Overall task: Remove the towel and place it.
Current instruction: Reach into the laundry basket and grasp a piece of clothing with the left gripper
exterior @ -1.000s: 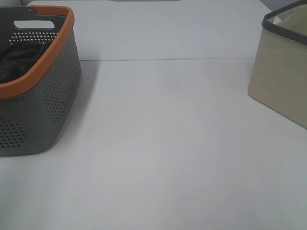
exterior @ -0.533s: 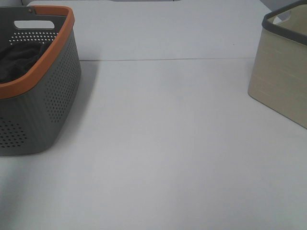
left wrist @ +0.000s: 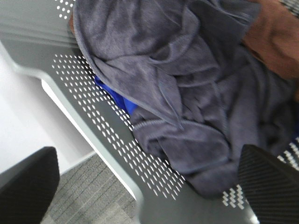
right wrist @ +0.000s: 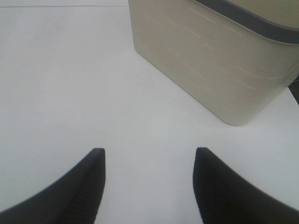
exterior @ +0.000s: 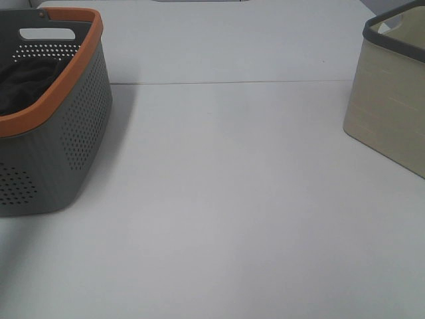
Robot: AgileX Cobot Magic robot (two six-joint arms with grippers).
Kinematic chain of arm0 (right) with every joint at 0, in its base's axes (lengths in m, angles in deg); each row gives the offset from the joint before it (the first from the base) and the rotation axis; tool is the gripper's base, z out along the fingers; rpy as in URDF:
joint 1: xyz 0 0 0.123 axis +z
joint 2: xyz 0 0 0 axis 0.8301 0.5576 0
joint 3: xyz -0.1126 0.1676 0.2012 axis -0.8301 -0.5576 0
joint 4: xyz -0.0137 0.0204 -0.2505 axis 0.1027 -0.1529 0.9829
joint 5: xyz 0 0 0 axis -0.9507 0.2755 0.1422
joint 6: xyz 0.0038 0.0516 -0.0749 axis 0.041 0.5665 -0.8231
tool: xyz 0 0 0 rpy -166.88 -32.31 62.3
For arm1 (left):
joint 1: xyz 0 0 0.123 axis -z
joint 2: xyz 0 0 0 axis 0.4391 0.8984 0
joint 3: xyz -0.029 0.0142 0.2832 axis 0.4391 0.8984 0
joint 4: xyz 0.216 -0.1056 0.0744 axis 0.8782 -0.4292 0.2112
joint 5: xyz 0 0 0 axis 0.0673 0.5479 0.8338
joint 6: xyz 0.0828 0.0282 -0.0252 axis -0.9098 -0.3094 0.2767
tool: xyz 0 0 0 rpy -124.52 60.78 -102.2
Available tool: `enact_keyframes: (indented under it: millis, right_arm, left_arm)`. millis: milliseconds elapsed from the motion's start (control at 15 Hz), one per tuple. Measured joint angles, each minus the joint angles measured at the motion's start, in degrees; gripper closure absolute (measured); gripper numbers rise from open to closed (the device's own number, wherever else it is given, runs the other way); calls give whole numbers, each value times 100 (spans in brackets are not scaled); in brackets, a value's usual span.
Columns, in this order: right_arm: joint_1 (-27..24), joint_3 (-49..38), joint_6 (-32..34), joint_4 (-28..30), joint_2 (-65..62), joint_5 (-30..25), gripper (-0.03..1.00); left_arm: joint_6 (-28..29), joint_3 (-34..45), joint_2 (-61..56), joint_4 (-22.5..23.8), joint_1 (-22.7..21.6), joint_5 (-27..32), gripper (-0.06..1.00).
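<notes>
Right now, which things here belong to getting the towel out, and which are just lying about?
For the job: towel, grey basket holding it, left pincer open over it.
Lying about: brown cloth, blue cloth peeking from under the towel, beige basket (possibly the drop spot, unclear).

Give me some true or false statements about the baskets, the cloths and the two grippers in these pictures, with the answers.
1. The towel lies inside the grey basket. True.
2. The left gripper is shut on the towel. False: it is open, holding nothing.
3. A blue cloth shows under the towel. True.
4. The right gripper grips the beige basket. False: it is open over the table, beside that basket.
5. The beige basket has an orange rim. False: its rim is dark grey.
</notes>
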Motion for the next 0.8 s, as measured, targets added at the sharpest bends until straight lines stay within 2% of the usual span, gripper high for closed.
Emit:
enact_keyframes:
  millis: [133,200,267,467,800]
  right_arm:
    - [0,0,0,0,0,0,47]
    - [0,0,0,0,0,0,47]
    - [0,0,0,0,0,0,47]
    - [0,0,0,0,0,0,47]
    - [0,0,0,0,0,0,47]
  left_arm:
    - [-384,-504,739,-132,-46,-52,-4]
    - [-739,-636,1054,-344,-46,-86,-4]
    - [-1157,-676,1335,-481,-46,-195,-4]
    - [-1885,-688,2177,-670,-46,-625,-4]
    - [-2040,-688,2807,-997,-46,-991,-2]
